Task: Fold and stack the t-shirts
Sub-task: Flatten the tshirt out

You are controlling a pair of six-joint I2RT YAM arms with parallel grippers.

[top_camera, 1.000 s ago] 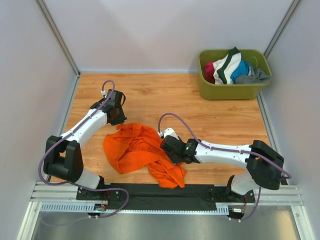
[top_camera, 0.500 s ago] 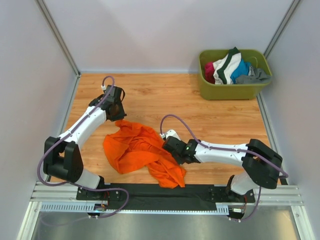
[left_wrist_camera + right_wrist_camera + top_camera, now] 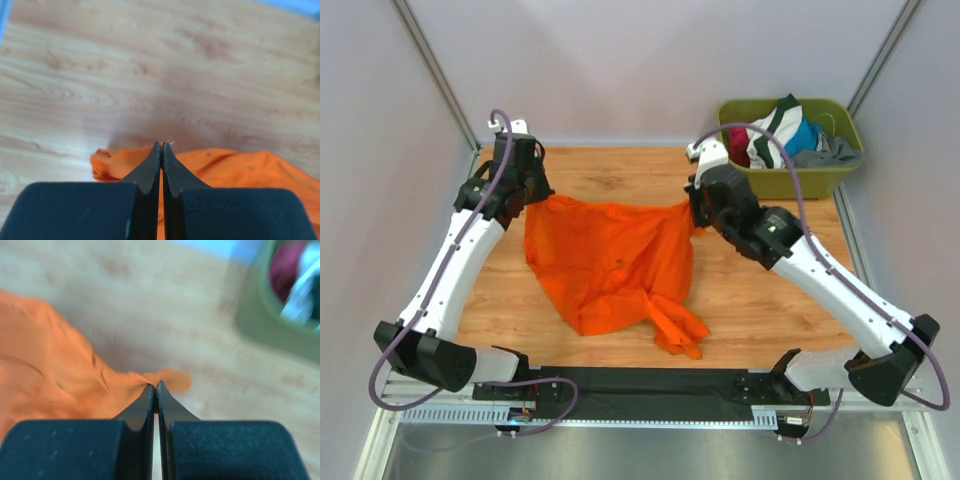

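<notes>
- The left gripper [image 3: 161, 146] clamps shut on the orange t-shirt [image 3: 610, 262] at its far left corner.
- The right gripper [image 3: 155, 386] pinches the far right corner, near the green tub [image 3: 790, 182].
- The lower cloth lies on the table [image 3: 770, 275], with wood showing all around it.

Table [image 3: 750, 300]: wood-grain surface.
Tub [image 3: 790, 183]: olive-green, holds clothes.
Orange t-shirt [image 3: 610, 260]: left of tub, lower part on table.
</notes>
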